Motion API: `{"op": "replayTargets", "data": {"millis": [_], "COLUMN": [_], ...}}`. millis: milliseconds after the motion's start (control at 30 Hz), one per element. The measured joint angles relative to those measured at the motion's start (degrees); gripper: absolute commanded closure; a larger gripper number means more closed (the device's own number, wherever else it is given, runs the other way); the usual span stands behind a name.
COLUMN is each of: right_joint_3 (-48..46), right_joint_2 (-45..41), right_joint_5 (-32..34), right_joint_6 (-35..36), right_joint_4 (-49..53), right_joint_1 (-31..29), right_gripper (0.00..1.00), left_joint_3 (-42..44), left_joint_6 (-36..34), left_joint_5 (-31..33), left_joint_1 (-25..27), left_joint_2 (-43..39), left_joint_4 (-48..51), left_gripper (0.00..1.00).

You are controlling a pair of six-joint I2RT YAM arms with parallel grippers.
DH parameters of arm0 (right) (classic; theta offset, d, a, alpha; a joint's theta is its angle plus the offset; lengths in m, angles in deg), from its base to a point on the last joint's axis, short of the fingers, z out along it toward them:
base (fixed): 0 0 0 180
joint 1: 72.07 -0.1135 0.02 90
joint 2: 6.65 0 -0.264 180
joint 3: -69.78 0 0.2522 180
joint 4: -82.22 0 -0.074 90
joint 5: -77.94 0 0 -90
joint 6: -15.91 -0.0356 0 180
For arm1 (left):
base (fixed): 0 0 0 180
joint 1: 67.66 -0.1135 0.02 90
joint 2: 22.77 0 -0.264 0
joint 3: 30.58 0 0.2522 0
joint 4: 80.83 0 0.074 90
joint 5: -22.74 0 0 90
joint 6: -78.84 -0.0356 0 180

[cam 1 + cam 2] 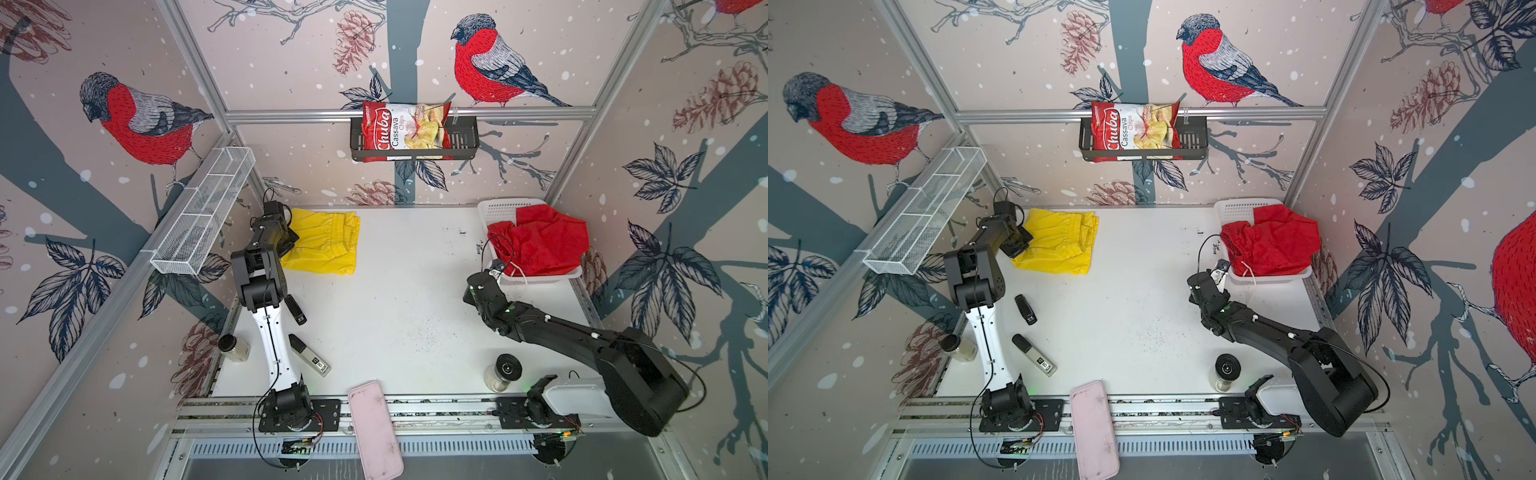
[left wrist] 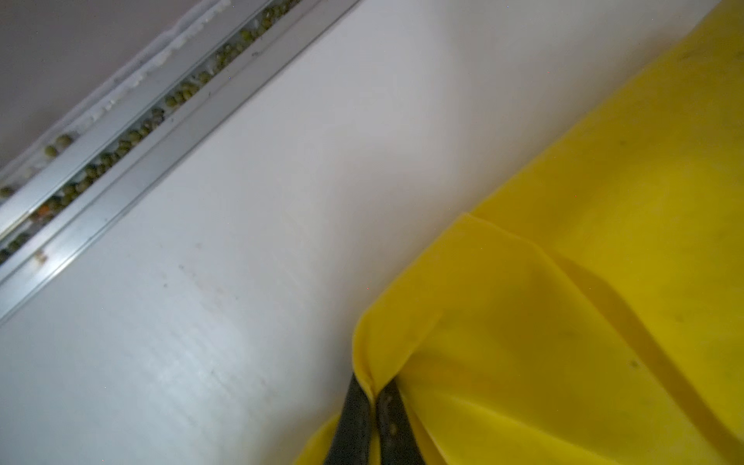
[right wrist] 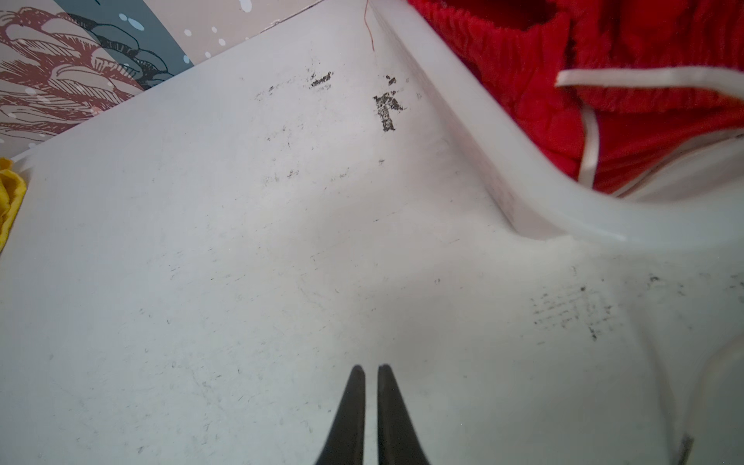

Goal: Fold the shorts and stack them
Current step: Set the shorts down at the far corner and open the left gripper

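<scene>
Left gripper (image 2: 374,392) pinching left edge of yellow shorts (image 1: 324,245), far-left on table (image 1: 395,299); fabric spreading rightward from claw. Right gripper (image 3: 371,368) hovering empty, jaws nearly touching, just near-left of white basket (image 1: 498,211). Red shorts (image 1: 540,241) bunching inside, far-right of it; right arm nearer.

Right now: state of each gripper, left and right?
Left gripper: shut on a fold of the yellow shorts.
Right gripper: shut, holding nothing, beside the white basket with the red shorts.
</scene>
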Motion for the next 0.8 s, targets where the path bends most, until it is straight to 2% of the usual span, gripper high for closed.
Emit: {"op": "replayTargets", "data": {"millis": [200, 333, 467, 700, 733, 767, 800], "right_joint_3": [1.4, 1.7, 1.6, -0.3, -0.5, -0.6, -0.6], "right_joint_2": [1.5, 1.6, 1.3, -0.9, -1.2, -1.4, -1.5], "right_joint_5": [-1.3, -1.6, -2.2, -2.0, -1.9, -1.9, -1.7], "right_joint_6": [-1.0, -1.0, -1.2, -2.5, -2.6, -2.6, -2.6], "right_joint_4": [0.6, 1.0, 1.5, 2.5, 2.6, 2.6, 2.8], "right_joint_1": [0.0, 0.0, 0.0, 0.1, 0.2, 0.3, 0.5], "right_gripper": [0.91, 0.91, 0.91, 0.9, 0.9, 0.9, 0.88], "left_joint_3": [4.8, 4.4, -1.4, -17.0, -17.7, -18.0, -18.1], "left_joint_6": [1.5, 1.6, 1.6, 1.4, 1.4, 1.5, 1.5], "left_joint_5": [0.0, 0.7, 1.4, 3.3, 3.5, 3.7, 4.1], "left_joint_1": [0.0, 0.0, 0.0, -0.4, -0.5, -0.6, -0.7], "left_joint_2": [-5.8, -8.4, -6.4, 3.0, 3.4, 3.6, 3.6], "left_joint_4": [0.4, 0.4, 0.8, 5.8, 6.3, 6.8, 7.3], "left_gripper": [1.0, 1.0, 1.0, 0.98, 0.86, 0.66, 0.54]}}
